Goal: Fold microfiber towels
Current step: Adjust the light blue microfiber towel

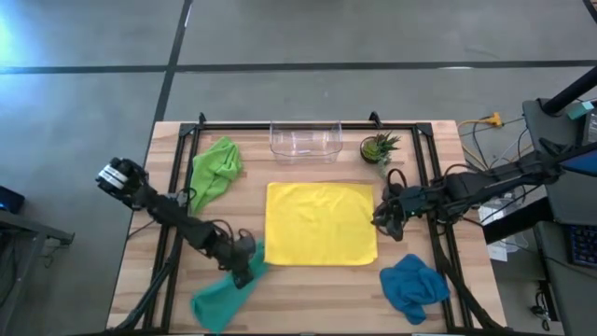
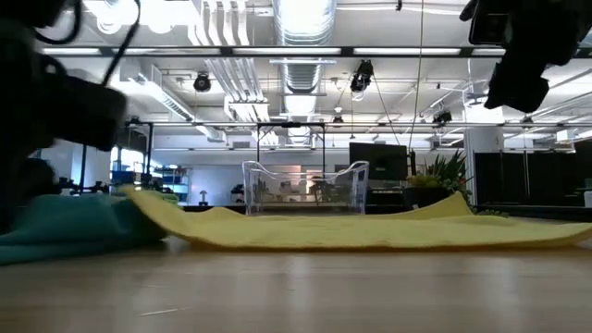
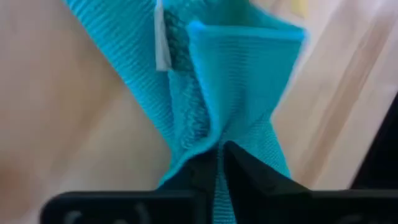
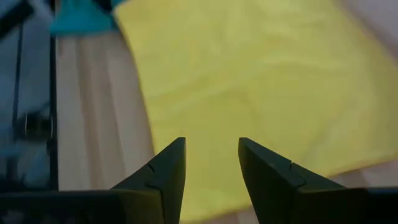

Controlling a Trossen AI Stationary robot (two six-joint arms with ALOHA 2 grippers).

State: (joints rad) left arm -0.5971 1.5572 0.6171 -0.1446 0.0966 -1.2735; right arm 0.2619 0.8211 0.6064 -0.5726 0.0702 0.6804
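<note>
A yellow towel (image 1: 320,223) lies spread flat at the table's middle. A teal towel (image 1: 217,297) lies bunched at the near left, and my left gripper (image 1: 248,264) is shut on its end nearest the yellow towel. A lime green towel (image 1: 214,170) lies crumpled at the far left, and a blue towel (image 1: 413,285) lies crumpled at the near right. My right gripper (image 1: 380,220) is open and empty just over the yellow towel's right edge (image 4: 261,93). In the low view the teal towel (image 2: 65,228) lies left of the yellow towel (image 2: 370,231). My left gripper pinches a bunched fold of the teal towel (image 3: 214,134) between its two shut fingers (image 3: 245,171), several layers together. It holds the end nearest the yellow towel. The cloth spreads away beyond the fingertips, with a white tag (image 3: 161,43) showing, and the rest lies on the table.
A clear plastic bin (image 1: 305,142) stands at the far middle, with a small potted plant (image 1: 378,147) to its right. Black frame rails (image 1: 177,187) run along both sides of the wooden table. Cables lie past the right edge.
</note>
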